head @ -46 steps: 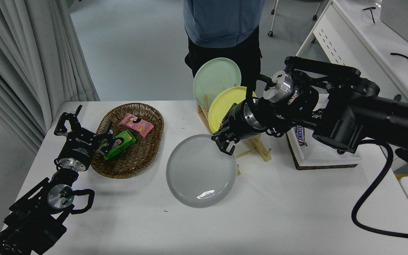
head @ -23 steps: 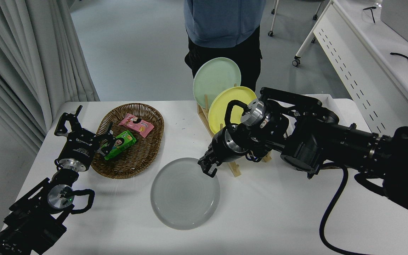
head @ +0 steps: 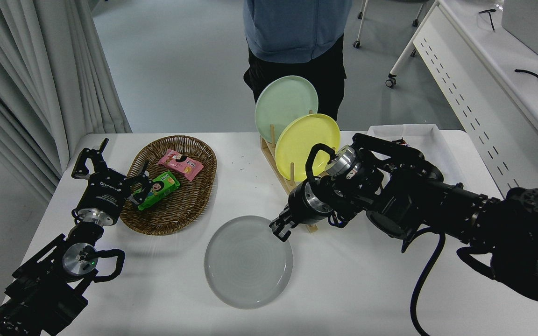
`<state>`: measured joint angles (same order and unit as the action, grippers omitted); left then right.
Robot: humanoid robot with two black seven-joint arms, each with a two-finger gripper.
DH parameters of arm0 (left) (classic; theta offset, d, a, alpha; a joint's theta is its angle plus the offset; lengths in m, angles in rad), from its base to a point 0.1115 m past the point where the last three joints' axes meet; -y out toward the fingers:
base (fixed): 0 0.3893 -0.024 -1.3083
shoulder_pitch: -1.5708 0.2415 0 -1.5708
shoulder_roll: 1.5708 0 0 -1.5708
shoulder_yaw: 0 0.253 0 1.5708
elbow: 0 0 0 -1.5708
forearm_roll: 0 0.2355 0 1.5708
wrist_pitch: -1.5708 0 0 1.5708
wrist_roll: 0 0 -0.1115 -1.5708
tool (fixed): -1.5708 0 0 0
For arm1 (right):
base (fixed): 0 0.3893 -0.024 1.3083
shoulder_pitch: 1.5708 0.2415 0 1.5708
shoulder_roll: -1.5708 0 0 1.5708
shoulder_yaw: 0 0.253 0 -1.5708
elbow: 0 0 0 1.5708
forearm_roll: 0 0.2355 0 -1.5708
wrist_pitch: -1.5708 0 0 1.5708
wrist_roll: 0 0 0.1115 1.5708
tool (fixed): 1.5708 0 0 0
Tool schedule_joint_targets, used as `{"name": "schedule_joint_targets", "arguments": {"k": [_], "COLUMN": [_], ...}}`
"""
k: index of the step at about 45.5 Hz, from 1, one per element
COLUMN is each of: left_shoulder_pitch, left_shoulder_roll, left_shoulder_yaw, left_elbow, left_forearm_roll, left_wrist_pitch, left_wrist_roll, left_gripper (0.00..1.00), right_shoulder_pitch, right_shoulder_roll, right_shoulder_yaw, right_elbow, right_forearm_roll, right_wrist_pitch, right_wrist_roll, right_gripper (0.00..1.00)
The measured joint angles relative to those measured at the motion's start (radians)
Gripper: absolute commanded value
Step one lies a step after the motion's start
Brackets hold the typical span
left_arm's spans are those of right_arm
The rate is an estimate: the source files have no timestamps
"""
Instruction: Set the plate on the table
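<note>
The light grey plate [head: 248, 261] is held low and level just above the white table [head: 353, 289], in front of the wooden rack. My right gripper [head: 279, 229] reaches in from the right and is shut on the plate's far right rim. The fingers cover a small piece of that rim. My left gripper [head: 112, 170] stays parked at the lower left beside the basket, open and holding nothing.
A wicker basket [head: 203, 186] with a pink and a green snack pack stands at the left. Behind the plate, a wooden rack [head: 278, 161] holds a pale green plate [head: 285, 105] and a yellow plate [head: 308, 142] upright. A white tray [head: 418, 135] sits back right. A person [head: 297, 37] stands at the far side.
My right arm swung the plate down and toward the front left, from tilted beside the rack to level just above the table. The left arm has not moved.
</note>
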<state>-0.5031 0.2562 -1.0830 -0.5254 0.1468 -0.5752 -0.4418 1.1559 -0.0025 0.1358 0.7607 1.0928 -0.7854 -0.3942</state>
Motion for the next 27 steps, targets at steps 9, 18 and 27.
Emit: {"name": "schedule_joint_targets", "arguments": {"k": [9,18,27], "left_shoulder_pitch": [0.000,0.000,0.000], "left_shoulder_roll": [0.000,0.000,0.000], "left_shoulder_yaw": [0.000,0.000,0.000], "left_elbow": [0.000,0.000,0.000], "left_forearm_roll": [0.000,0.000,0.000], "left_wrist_pitch": [0.000,0.000,0.000], "left_wrist_roll": [0.000,0.000,0.000], "left_gripper": [1.00,1.00,1.00], "right_shoulder_pitch": [-0.041,-0.070,-0.084], "right_shoulder_roll": [0.002,0.002,0.002], "right_shoulder_yaw": [0.012,0.017,0.019], "right_elbow": [-0.026,-0.040,-0.045], "right_forearm_roll": [0.012,0.038,0.060], "right_wrist_pitch": [0.000,0.000,0.000], "right_wrist_roll": [0.000,0.000,0.000], "right_gripper": [0.00,0.00,0.00]}}
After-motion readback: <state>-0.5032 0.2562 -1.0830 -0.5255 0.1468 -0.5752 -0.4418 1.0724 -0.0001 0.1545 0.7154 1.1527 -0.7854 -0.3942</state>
